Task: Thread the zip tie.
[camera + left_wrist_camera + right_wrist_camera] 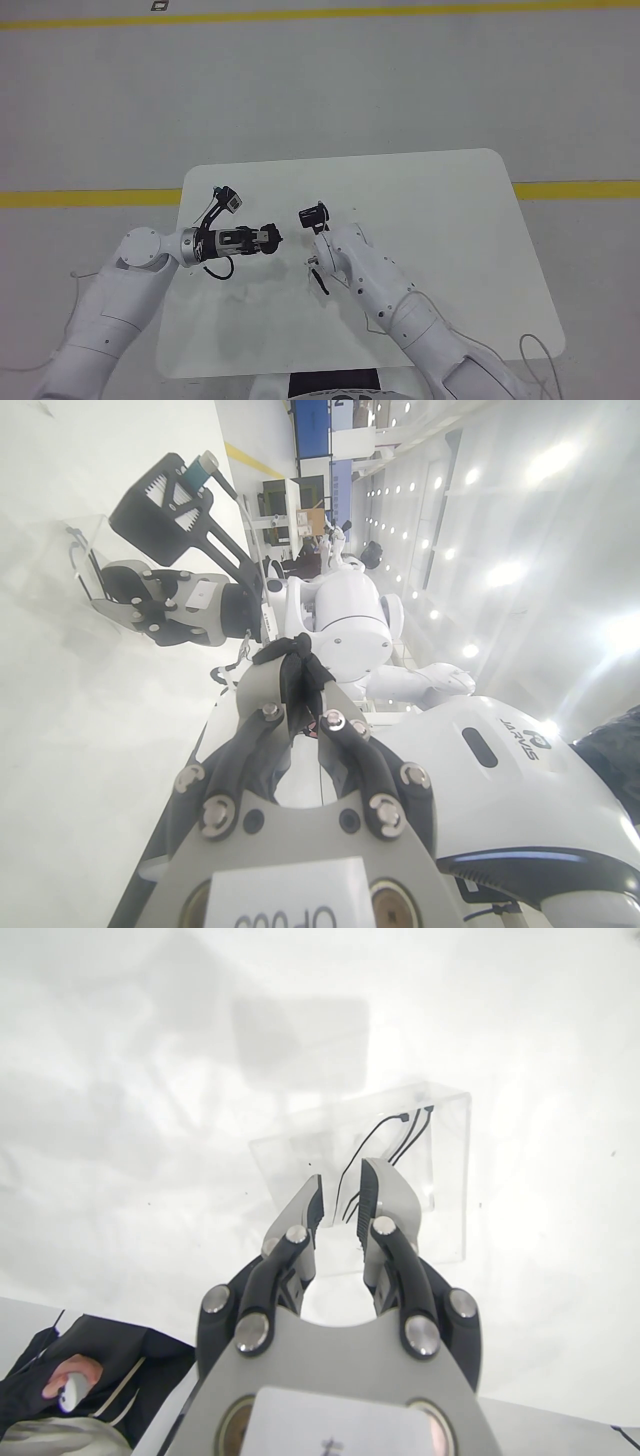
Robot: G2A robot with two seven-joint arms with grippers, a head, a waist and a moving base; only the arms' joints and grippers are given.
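- Directly ahead of the right hand [341, 1173], whose fingers stood apart, black zip ties [403, 1117] lay inside a clear box [450, 1178] on the white bench [125, 1078].
- One tie ran in line with the gap between those fingers; whether it touched them could not be told.
- Off to the side, the left hand [295, 672] faced the right hand, its fingers pressed together on a crumpled black piece [300, 655] of uncertain kind.

The zip ties [403, 1117] in the clear box [452, 1178] pass behind the right gripper [341, 1170], lower ends showing between its fingers; black cloth [298, 648] pinched in the left gripper [295, 677] masks its tips.
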